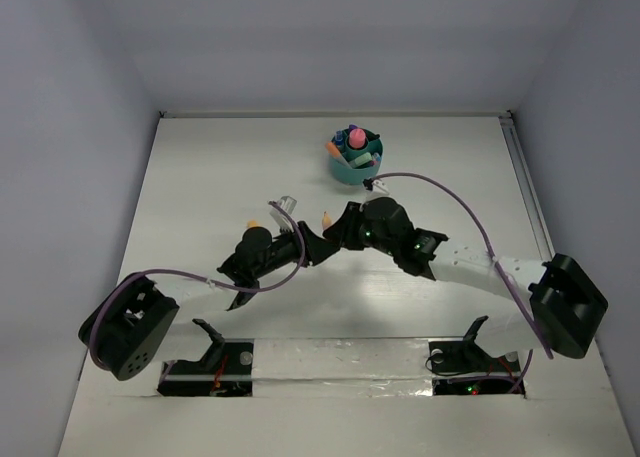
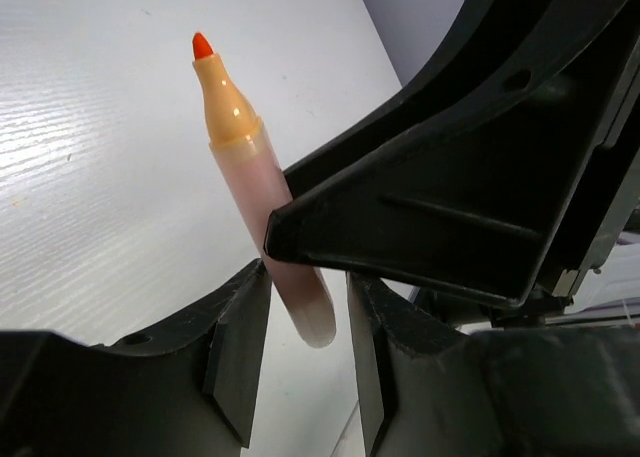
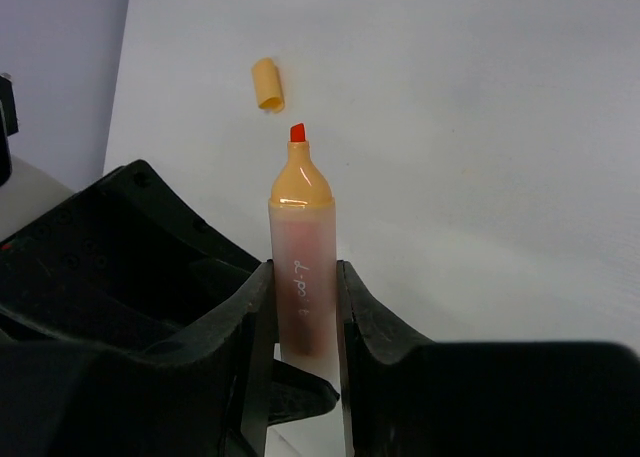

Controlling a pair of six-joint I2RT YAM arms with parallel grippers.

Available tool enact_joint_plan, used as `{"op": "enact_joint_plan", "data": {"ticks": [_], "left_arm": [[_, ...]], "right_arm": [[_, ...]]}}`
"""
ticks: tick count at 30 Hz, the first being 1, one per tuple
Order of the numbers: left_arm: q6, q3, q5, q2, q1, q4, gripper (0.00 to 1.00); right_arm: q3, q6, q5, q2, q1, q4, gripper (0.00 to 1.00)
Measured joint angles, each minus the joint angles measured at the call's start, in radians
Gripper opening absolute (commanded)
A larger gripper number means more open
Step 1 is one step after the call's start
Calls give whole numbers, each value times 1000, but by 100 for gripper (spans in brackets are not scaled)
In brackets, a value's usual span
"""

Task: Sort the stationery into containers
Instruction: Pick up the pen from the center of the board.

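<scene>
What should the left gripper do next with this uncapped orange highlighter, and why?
Probably close the left gripper firmly on the highlighter: its fingers flank the rear end, grip not clearly firm, while the right gripper clamps the barrel.

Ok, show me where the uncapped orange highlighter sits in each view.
Top external: orange highlighter at centre, just below the teal organiser.
Left wrist: centre-left, tip up-left, barrel running down between the near fingers.
Right wrist: centre, upright, tip toward the loose cap.
Shared landmark: the right gripper clamped on its barrel.
</scene>
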Motion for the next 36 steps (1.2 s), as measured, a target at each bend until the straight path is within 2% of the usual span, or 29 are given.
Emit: {"op": "enact_joint_plan", "data": {"ticks": [4, 7, 13, 16, 17, 18, 20, 21, 24, 26, 28, 29, 30, 33, 36], "left_arm": [[-8, 0, -20, -7, -5, 4, 32], [-16, -1, -49, -21, -11, -1, 25], [-27, -2, -123, -48, -30, -21, 2], [-28, -3, -144, -56, -38, -29, 0], [-28, -6, -148, -60, -39, -29, 0], [-29, -11, -151, -66, -39, -29, 0], [-25, -19, -159, -84, -40, -37, 0], [-19, -25, -168, -101, -43, -45, 0], [9, -35, -205, -181, -44, -102, 0], [26, -35, -238, -257, -44, -151, 0], [40, -35, -265, -340, -44, -202, 0], [47, -35, -284, -383, -44, -229, 0], [52, -33, -304, -432, -44, -266, 0], [62, -20, -356, -578, -44, -391, 0], [72, 29, -401, -699, -43, -524, 0]], "right_arm": [[-18, 7, 0, -4, 4, 15, 10], [-32, 21, 0, -14, 7, 33, 10], [-49, 33, 22, -35, 20, 76, 9], [-51, 34, 29, -36, 25, 82, 11], [-51, 34, 30, -36, 26, 82, 17], [-51, 35, 29, -36, 27, 82, 38], [-51, 40, 28, -40, 32, 82, 53], [-51, 39, 24, -47, 37, 77, 64], [-50, 25, 34, -87, 49, 46, 75], [-49, 3, 46, -134, 50, 12, 75], [-42, -22, 52, -182, 50, -25, 69], [-35, -35, 54, -204, 45, -41, 62], [-26, -49, 58, -222, 43, -55, 47], [0, -94, 60, -257, 24, -84, 22], [56, -140, 37, -201, 10, -112, 16]]}}
